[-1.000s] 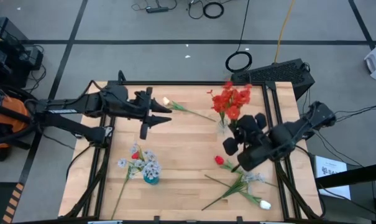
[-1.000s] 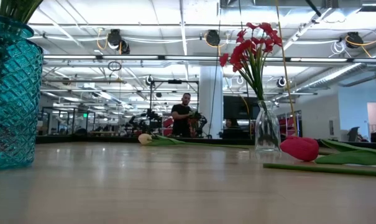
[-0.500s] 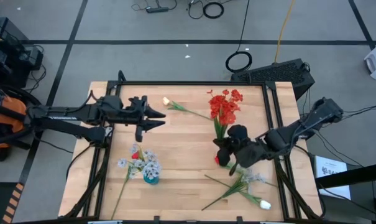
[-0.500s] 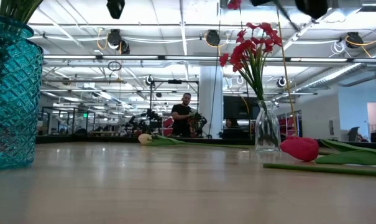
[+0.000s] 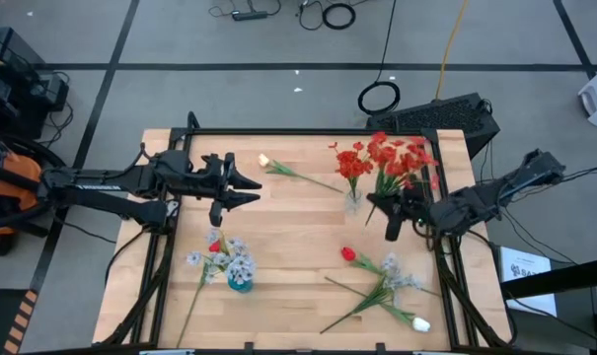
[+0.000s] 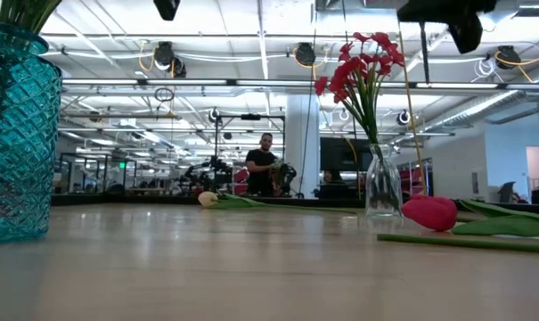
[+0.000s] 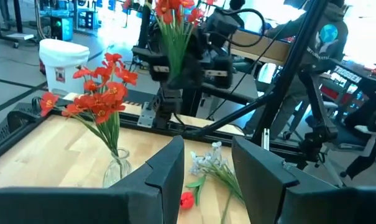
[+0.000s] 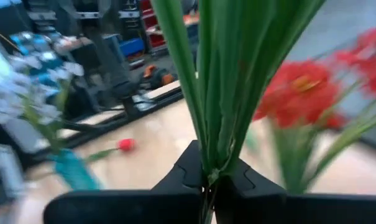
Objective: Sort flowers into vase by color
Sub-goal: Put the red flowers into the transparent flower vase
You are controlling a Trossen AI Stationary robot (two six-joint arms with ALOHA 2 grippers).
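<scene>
My right gripper (image 5: 392,219) hovers over the table's right half, shut on a bunch of red blossom flowers (image 5: 402,158). It stands just right of the clear glass vase (image 5: 352,202), which holds more red blossoms (image 5: 351,163). A red tulip (image 5: 348,253) lies on the wood in front of that vase. A teal vase (image 5: 239,282) near the left front holds pale blue-white sprays (image 5: 229,258). A cream tulip (image 5: 263,160) lies by the far edge. My left gripper (image 5: 241,187) is open, raised over the table's left half, touching nothing. My right gripper pinches the lower part of the red bunch's green stems (image 8: 211,163) between its two fingers, several stems together. The arm comes in from the table's right side. The bunch is lifted clear of the table, and its blossoms (image 7: 170,7) stand above the fingers.
More flowers lie at the right front: a blue-white spray (image 5: 397,281), green stems (image 5: 362,301) and a cream tulip bud (image 5: 419,323). A black frame borders the table. A person (image 6: 265,165) stands far off in the room behind.
My right gripper has stayed about in place and turned, still holding the red bunch beside the clear vase, so its blossoms now show next to the vase's own. My left gripper has pulled back a little toward the left edge.
</scene>
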